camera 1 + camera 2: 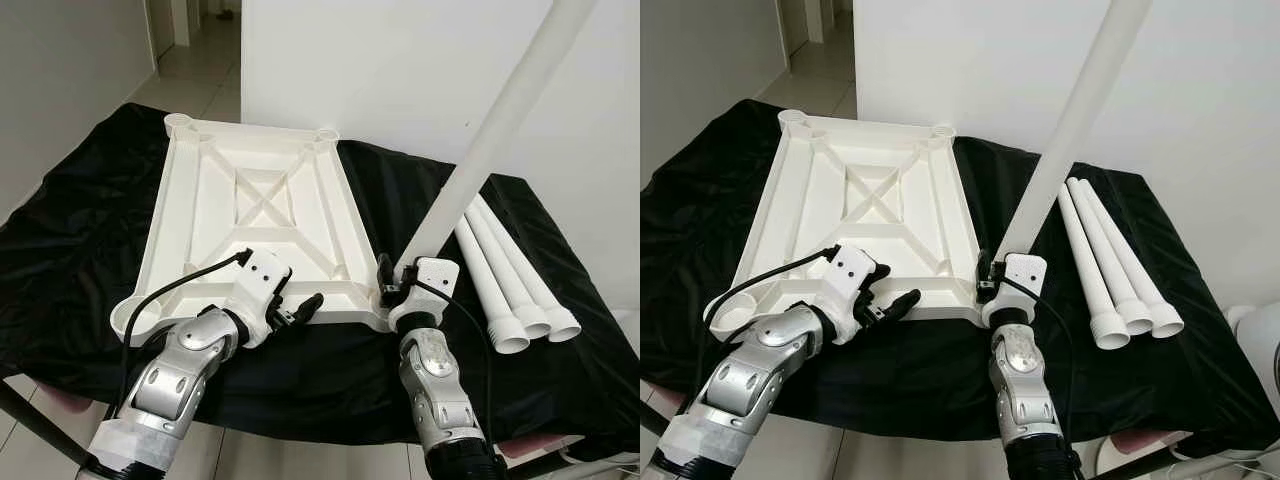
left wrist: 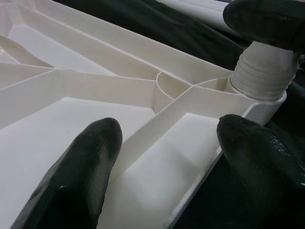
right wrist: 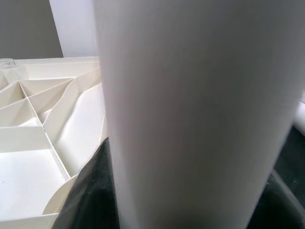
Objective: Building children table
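Tabletop [image 1: 250, 215] lay upside down; we had right gripper [image 1: 400, 285] clamped on the leg [image 1: 490, 140] in its corner socket, left gripper [image 1: 300, 310] spread over the near edge.

The tabletop [image 1: 255, 215] lies upside down on the worktop [image 1: 80, 250], centre-left of the frame. At its lower right corner a leg [image 1: 490, 140] stands in the socket & goes up to the upper right. The right gripper [image 1: 395, 275] sits at the leg's base, closed around it. The left gripper [image 1: 300, 308] is at the tabletop's lower edge, fingers apart. Three spare legs [image 1: 510, 275] lie side by side at right, just beside the standing one.
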You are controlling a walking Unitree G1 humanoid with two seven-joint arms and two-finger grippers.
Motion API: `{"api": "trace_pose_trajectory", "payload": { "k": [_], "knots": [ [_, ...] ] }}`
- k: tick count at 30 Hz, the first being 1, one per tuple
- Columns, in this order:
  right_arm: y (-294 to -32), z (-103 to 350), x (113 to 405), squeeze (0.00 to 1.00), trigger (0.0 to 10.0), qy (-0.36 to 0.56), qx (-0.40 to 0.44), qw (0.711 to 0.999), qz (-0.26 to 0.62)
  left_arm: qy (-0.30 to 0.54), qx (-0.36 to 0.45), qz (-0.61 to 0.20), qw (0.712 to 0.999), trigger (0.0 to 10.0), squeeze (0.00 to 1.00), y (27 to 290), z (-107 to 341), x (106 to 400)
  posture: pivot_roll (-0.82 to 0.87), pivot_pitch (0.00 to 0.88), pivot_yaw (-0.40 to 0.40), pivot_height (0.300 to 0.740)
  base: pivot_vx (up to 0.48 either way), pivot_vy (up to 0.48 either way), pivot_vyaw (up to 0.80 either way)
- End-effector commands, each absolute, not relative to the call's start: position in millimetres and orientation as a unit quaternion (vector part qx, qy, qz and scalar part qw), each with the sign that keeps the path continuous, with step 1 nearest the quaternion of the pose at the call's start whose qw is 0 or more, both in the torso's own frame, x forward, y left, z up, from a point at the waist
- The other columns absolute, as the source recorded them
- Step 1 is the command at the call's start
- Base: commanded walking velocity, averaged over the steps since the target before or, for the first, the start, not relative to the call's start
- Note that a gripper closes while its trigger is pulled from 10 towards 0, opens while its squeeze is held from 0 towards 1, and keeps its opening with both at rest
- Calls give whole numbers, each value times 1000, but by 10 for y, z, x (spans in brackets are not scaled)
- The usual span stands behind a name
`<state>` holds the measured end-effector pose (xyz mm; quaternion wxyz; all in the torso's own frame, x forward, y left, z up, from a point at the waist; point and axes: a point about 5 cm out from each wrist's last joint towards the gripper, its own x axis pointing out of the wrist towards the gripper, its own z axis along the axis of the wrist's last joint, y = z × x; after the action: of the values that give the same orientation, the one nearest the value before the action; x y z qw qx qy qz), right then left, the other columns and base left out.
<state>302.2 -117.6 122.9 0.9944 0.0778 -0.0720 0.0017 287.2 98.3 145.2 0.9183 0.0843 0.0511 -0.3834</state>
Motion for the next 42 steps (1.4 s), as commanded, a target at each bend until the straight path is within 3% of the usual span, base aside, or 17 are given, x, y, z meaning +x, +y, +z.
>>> {"api": "trace_pose_trajectory", "payload": {
  "k": [1,9,13,14,15,24,30,31,42],
  "knots": [
    [-1202,1050,2974,1000,10000,-36,99,994,-13,43,84,-397,913,10000,0,917,1484,2869,110,0,-133,740,0,0,0],
    [-1329,1163,2989,1000,10000,-68,127,989,26,44,59,-400,913,10000,0,812,1456,2842,102,0,-131,740,0,0,0],
    [-1402,1177,3005,1000,10000,-68,83,992,62,43,58,-407,911,10000,0,750,1453,2822,99,0,-131,740,0,0,0],
    [-1424,1178,3012,55,10000,-65,78,992,77,43,56,-409,910,10000,0,735,1454,2816,97,0,-130,740,0,0,0],
    [-1452,1190,3019,0,10000,-67,69,989,115,42,55,-411,909,10000,0,714,1453,2805,95,0,-129,740,0,0,0],
    [-1533,1226,3100,0,10000,-61,13,964,257,40,55,-421,904,10000,0,654,1460,2805,88,0,-124,740,0,0,0],
    [-1548,1231,3155,0,10000,-59,-15,959,276,37,57,-423,904,10000,0,641,1471,2818,87,0,-122,740,0,0,0],
    [-1550,1217,3169,0,0,-53,-14,957,284,34,57,-421,905,10000,0,638,1483,2831,88,0,-127,740,0,0,0],
    [-1619,1055,3173,0,0,-11,-6,953,303,28,55,-419,906,10000,0,600,1508,2850,88,0,-138,740,0,0,0]
  ]
}}
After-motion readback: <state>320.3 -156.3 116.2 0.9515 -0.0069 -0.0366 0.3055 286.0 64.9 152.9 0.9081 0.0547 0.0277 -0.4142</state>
